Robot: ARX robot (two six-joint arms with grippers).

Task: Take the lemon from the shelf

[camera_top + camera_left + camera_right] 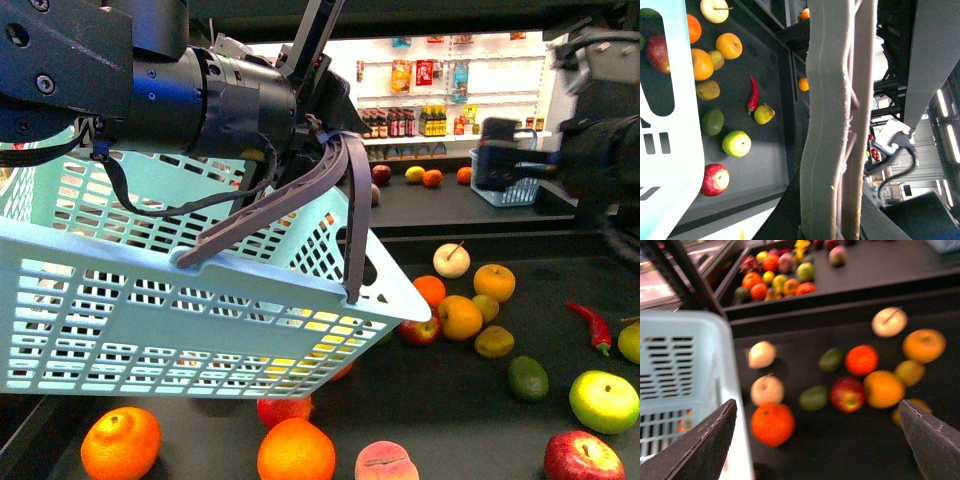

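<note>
Left gripper (322, 120): clamped on the grey handle (300, 205) of the basket (150, 300). You have it hanging tilted from that grip, low corner toward the fruit.
Basket: light blue, slotted, fills the left half of your front view, held up over the shelf (450, 420).
Shelf: black rimmed deck with loose fruit on it. There is a second tier behind with more fruit.
Lemon (494, 342): probably the dull-yellow oval one. Your right wrist view is blurred and a smaller yellow fruit sits close by, so take that as likely only. It lies on the deck, right of the basket's low corner. It is just beside the orange (459, 317), with the dark green fruit (527, 378) near on its other side. Neither gripper touches it.
Right gripper (817, 440): fingers (705, 445) spread wide with nothing between them. It hangs above the deck looking down on the fruit cluster. In your front view its arm is only a blur at the right edge.
Around the lemon: pale apple (451, 260) at the back and red chili (592, 325) off to the right. Green apple (603, 400) and red apple (583, 458) are nearer you.
Front edge: bumpy orange (120, 443) and peach (386, 464) below the basket.
</note>
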